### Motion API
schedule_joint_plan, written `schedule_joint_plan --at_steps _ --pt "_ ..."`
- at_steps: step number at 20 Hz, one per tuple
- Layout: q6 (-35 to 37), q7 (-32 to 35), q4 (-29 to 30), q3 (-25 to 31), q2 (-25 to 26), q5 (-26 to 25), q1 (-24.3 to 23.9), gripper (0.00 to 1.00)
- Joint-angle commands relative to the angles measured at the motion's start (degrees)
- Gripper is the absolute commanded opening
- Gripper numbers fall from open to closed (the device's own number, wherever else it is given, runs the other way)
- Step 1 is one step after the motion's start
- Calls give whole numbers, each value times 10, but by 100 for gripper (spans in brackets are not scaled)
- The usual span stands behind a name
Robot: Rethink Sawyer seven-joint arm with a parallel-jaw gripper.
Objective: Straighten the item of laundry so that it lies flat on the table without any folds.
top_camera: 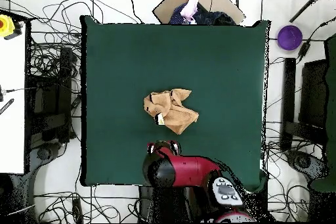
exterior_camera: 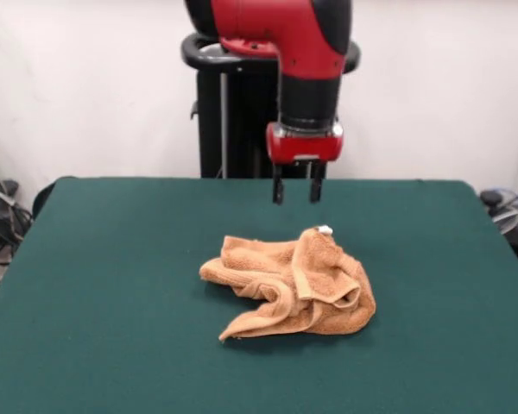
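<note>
The orange-tan towel (exterior_camera: 293, 285) lies crumpled in a bunched heap near the middle of the dark green table (exterior_camera: 112, 259), with several folds and a small white tag (exterior_camera: 325, 229) at its far edge. It also shows in the overhead view (top_camera: 170, 110), on the table (top_camera: 216, 57). My gripper (exterior_camera: 296, 195) hangs above the table just behind the towel, clear of it, with its two dark fingers apart and nothing between them. In the overhead view the red arm (top_camera: 180, 169) covers the gripper.
The black pedestal (exterior_camera: 224, 112) stands behind the table's far edge. Around the table in the overhead view are cables on the floor, a cardboard box (top_camera: 197, 1) with clothes, a purple round thing (top_camera: 289, 37) and a white bench (top_camera: 12, 96).
</note>
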Motion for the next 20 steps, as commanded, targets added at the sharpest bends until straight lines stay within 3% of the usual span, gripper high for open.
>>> schedule_joint_plan --at_steps 1,11,20 --pt "-30 43 -64 89 77 -42 -24 100" --pt "-30 50 -62 183 63 -78 -91 100" --pt "150 3 -128 193 33 -30 -71 100"
